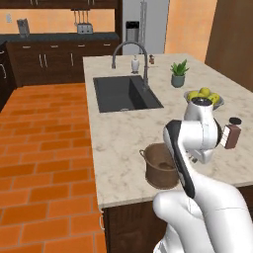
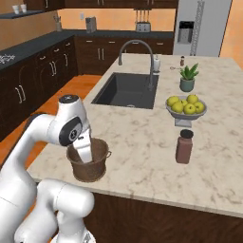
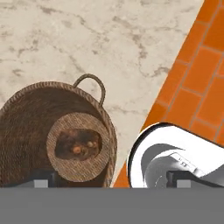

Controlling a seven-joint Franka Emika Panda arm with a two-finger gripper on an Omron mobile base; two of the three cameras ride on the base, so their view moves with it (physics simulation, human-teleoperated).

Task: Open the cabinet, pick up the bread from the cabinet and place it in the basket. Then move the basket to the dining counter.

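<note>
The brown woven basket (image 1: 159, 170) (image 2: 93, 171) stands upright on the pale dining counter (image 1: 118, 133) (image 2: 142, 142), close to its near edge. In the hand view the bread (image 3: 78, 144) is a small brown lump lying on the basket's round bottom, inside the woven wall (image 3: 24, 118). My gripper (image 2: 85, 153) (image 3: 109, 181) hangs just over the basket's rim and is open. One fingertip (image 3: 41, 182) is above the basket's inside, the other (image 3: 177, 180) outside it, with the rim between them. The fingers hold nothing.
A dark sink (image 1: 126, 92) with a curved faucet (image 1: 131, 49) lies further along the counter. A bowl of yellow-green fruit (image 2: 186, 107), a potted plant (image 2: 188, 78) and a brown jar (image 2: 184, 147) stand to the right. Orange tile floor (image 1: 44, 148) runs beside the counter's edge.
</note>
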